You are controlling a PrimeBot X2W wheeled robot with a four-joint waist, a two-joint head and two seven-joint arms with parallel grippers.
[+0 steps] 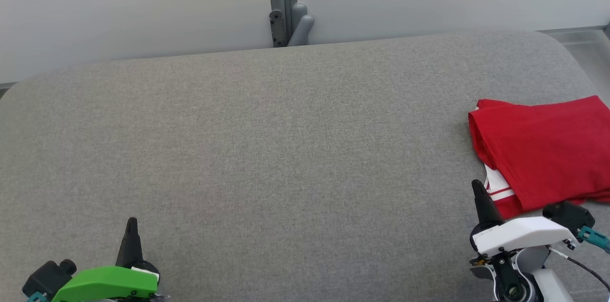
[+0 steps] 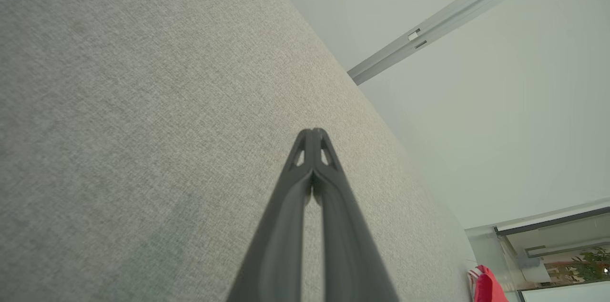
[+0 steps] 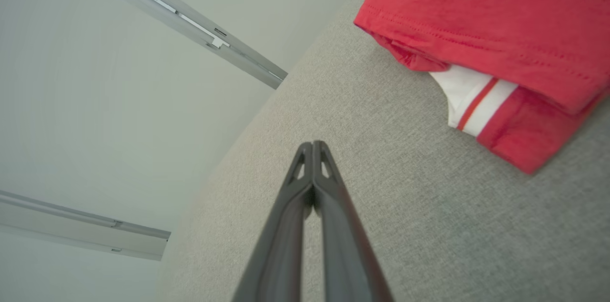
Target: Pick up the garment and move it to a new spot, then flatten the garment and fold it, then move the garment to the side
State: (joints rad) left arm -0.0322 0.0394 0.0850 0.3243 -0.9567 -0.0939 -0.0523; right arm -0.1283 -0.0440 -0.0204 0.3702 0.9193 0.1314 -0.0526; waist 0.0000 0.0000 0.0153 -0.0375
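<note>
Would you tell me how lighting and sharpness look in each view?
Head view: soft, even light, sharp, no glare on the red shirt. Left wrist view: the left fingers go soft toward the bottom edge, with a faint shadow on the grey cushion. Right wrist view: shirt stitching crisp, right fingers blurred low down.

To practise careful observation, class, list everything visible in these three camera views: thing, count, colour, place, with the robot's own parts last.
grey woven-fabric padded surface: one, grey, across the foreground.
folded red fabric garment with white striped trim: one, red and white, at the surface's right edge, held by nothing.
pale plain wall: one, off-white, behind the surface.
grey metal upright post with bracket: one, grey, against the wall at the surface's far edge.
left claw: one, dark fingers, green housing, lower left, shut, empty.
right claw: one, dark fingers, white housing, lower right, shut, empty.
</note>
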